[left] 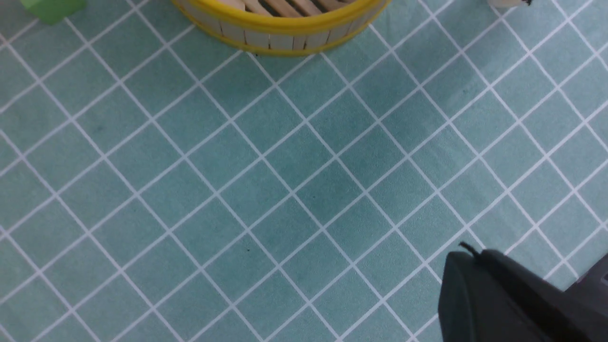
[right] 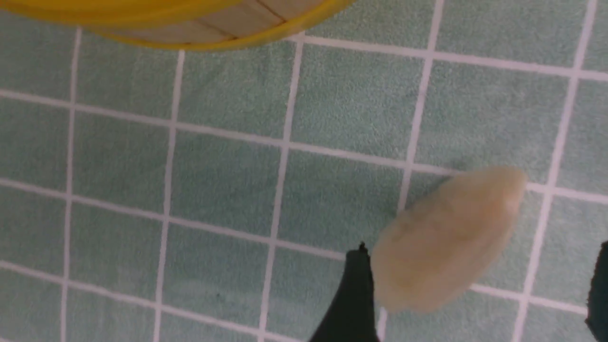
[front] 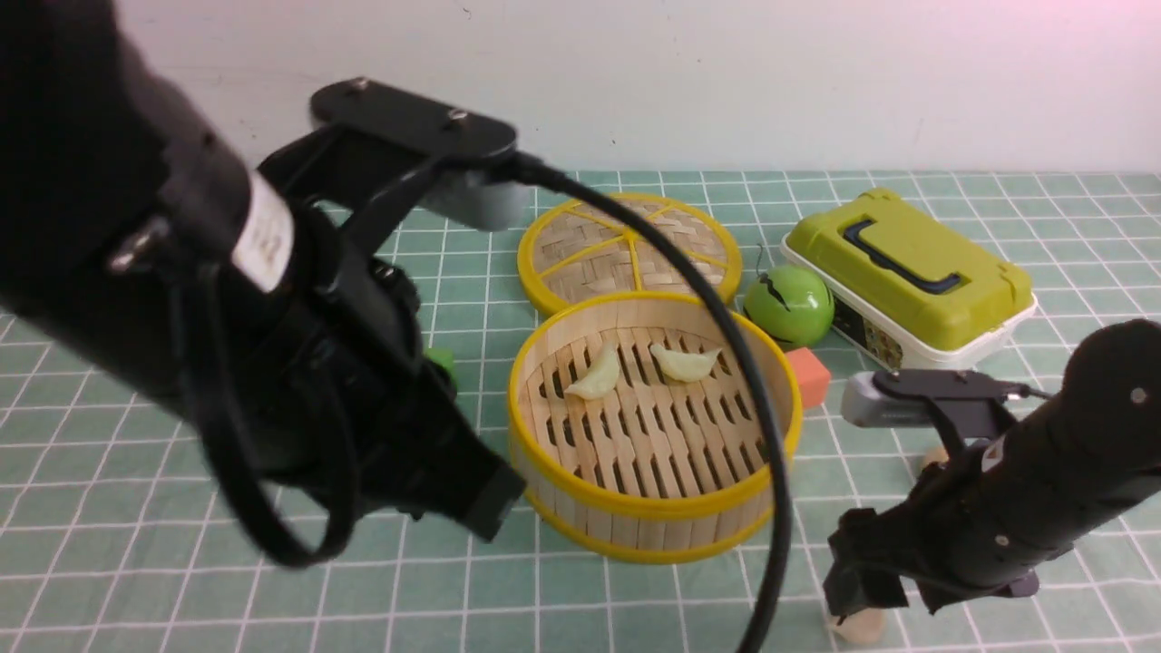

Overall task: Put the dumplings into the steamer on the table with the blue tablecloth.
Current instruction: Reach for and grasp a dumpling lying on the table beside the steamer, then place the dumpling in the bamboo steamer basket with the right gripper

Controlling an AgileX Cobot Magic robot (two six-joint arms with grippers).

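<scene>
The steamer [front: 653, 426] stands mid-table on the blue tablecloth [front: 181, 599], and two dumplings [front: 594, 376] [front: 687, 363] lie on its slats. In the right wrist view a third dumpling [right: 446, 237] lies on the cloth between the spread fingers of my open right gripper [right: 477, 294], close to one fingertip [right: 354, 294]. The front view shows this dumpling [front: 857, 626] just under the right gripper [front: 862, 589], right of the steamer. A pale bit [front: 934, 456] shows behind the right arm. My left gripper [front: 497, 503] [left: 468, 259] is shut on nothing, high at the steamer's near left side [left: 280, 28].
The flat woven lid [front: 630, 249] lies behind the steamer. A green round toy [front: 787, 307], an orange cube [front: 807, 376] and a green lidded box [front: 907, 272] sit to the back right. A green cube [front: 442, 361] peeks out behind my left arm.
</scene>
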